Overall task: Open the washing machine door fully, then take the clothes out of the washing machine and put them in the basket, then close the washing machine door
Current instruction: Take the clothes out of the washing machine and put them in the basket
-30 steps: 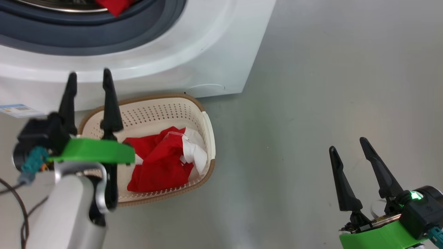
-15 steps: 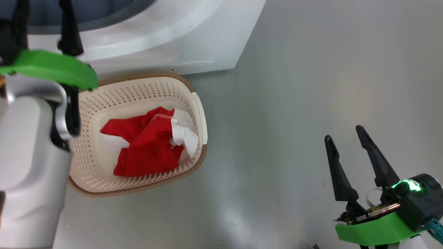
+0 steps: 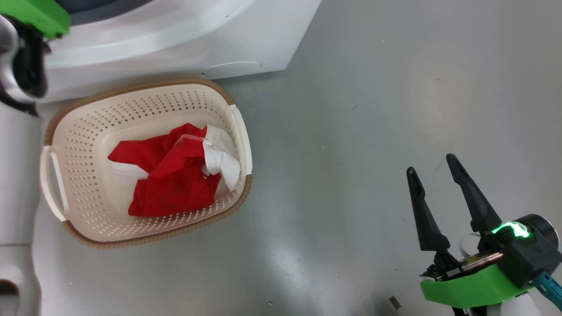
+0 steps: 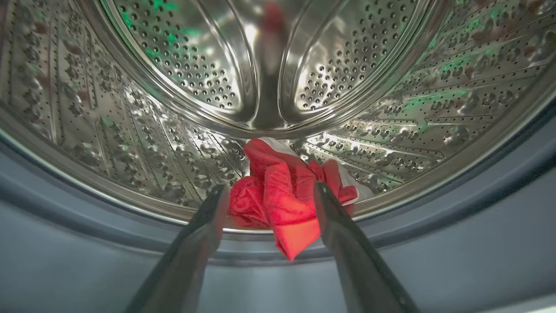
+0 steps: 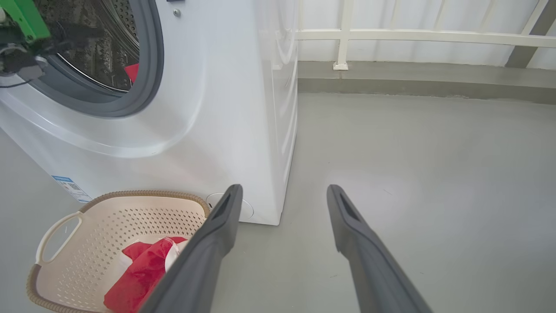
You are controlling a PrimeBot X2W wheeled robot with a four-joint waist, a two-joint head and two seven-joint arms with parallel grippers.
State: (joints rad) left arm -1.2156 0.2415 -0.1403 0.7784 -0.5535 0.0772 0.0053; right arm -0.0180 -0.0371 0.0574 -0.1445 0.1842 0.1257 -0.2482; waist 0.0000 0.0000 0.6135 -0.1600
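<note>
**Laundry station: my two hands and the goods before them**

1. My left hand (image 4: 269, 189). Two long dark fingers are spread as wide as they go, with nothing in their hold. It points into the mouth of the washing machine. In the left wrist view the fingers stand to either side of item 4; whether the tips touch the cloth I cannot tell.

2. My right hand (image 3: 430, 164). Its fingers are also wide apart and it is empty. It hangs over the bare grey floor (image 3: 351, 109), well apart from the basket and on its right.

3. Big white box-shaped front-loading washing machine (image 5: 243, 108). It stands on the floor with its round opening uncovered. A grey rubber ring (image 4: 65, 243) frames a perforated steel drum (image 4: 195, 78). A small blue label sticker (image 5: 69, 187) sits low on the front.

4. Crumpled bright red fabric garment (image 4: 282, 195), with a sliver of white behind. It lies at the bottom front of the drum, and one corner hangs over the drum's lip onto the rubber ring.

5. Bright red garment with white parts (image 3: 171, 180). It is bunched inside the basket, towards the basket's right end.

6. Small cream-white perforated plastic basket (image 3: 88, 210), a rounded rectangle with a brown woven-look rim and white side handles. It sits on the floor close against the foot of the machine, near the machine's right front corner.

7. White railing (image 5: 412, 37). It runs along the far wall, beyond the machine.
</note>
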